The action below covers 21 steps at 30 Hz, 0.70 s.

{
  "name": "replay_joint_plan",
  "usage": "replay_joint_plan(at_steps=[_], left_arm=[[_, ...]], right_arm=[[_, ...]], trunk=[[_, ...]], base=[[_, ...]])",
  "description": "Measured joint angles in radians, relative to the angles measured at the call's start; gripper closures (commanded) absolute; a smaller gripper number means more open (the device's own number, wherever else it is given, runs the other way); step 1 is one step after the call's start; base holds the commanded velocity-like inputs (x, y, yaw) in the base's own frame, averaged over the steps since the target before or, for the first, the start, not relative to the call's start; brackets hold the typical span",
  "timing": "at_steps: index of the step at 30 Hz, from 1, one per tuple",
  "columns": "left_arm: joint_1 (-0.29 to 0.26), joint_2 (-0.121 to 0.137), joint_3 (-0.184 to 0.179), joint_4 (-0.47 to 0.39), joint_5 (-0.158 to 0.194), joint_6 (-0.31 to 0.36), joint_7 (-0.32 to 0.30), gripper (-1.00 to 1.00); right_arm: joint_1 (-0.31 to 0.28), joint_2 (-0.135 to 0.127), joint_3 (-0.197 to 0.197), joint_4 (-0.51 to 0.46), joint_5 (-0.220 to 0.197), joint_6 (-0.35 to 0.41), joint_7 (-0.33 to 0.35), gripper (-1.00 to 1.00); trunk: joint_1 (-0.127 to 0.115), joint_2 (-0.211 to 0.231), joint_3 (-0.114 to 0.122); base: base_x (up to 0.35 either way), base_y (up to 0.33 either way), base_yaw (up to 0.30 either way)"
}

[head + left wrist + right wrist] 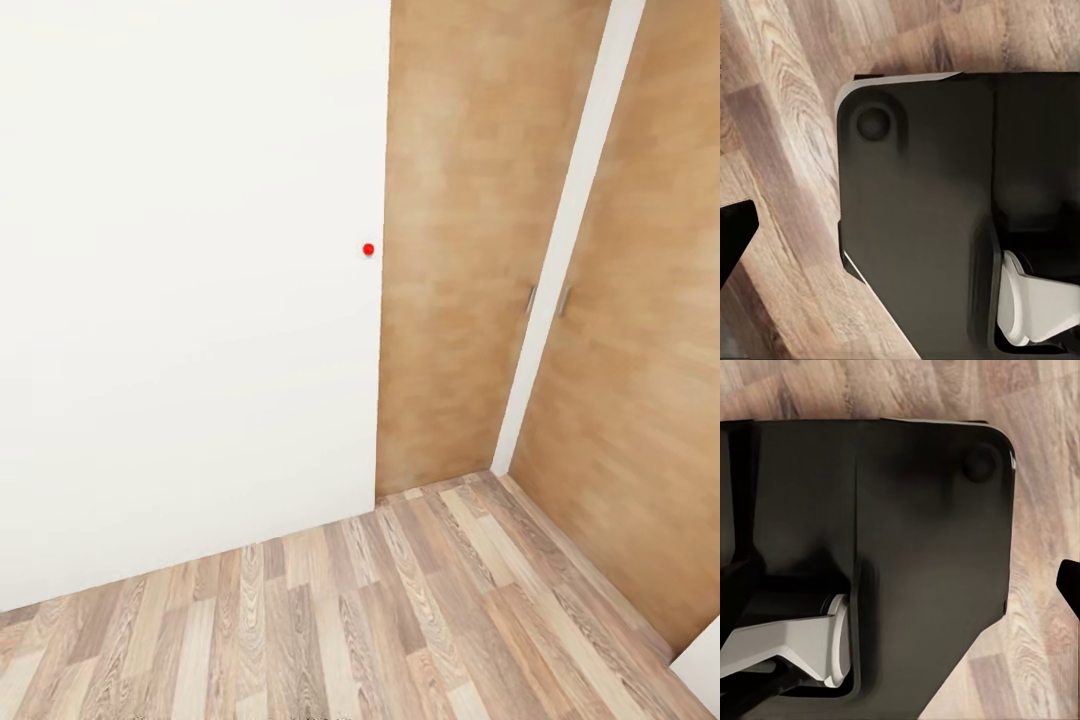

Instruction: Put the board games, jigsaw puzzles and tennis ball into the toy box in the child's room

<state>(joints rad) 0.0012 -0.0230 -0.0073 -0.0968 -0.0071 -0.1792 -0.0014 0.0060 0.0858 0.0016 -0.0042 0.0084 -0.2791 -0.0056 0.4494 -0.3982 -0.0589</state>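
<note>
White wall (pixel 190 300), wooden doors (pixel 470 250) and plank floor (pixel 380 620) in a corner; no toys, toy box or surface here. Robot base (pixel 922 217) below both wrists; jaw state: cannot tell. Judgement: turn away from the corner, find the child's room, keep arms tucked.

floor (pixel 400 620) is wood plank, grainy, kinda matt. wall (pixel 180 300) is plain smooth white. doors (pixel 460 250) look like warm wood veneer with small metal handles (pixel 531 299). robot base (pixel 922 210) is smooth black plastic, slight sheen.
</note>
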Motion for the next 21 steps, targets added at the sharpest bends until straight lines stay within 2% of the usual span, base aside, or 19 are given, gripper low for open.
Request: replay_joint_plan(at_steps=[21], left_arm=[[0.000,0.000,0.001,0.000,0.000,0.004,-0.001,-1.00]], right_arm=[[0.000,0.000,0.000,0.000,-0.001,-0.021,0.000,-1.00]], trunk=[[0.000,0.000,-0.016]], base=[[0.000,0.000,0.245]])
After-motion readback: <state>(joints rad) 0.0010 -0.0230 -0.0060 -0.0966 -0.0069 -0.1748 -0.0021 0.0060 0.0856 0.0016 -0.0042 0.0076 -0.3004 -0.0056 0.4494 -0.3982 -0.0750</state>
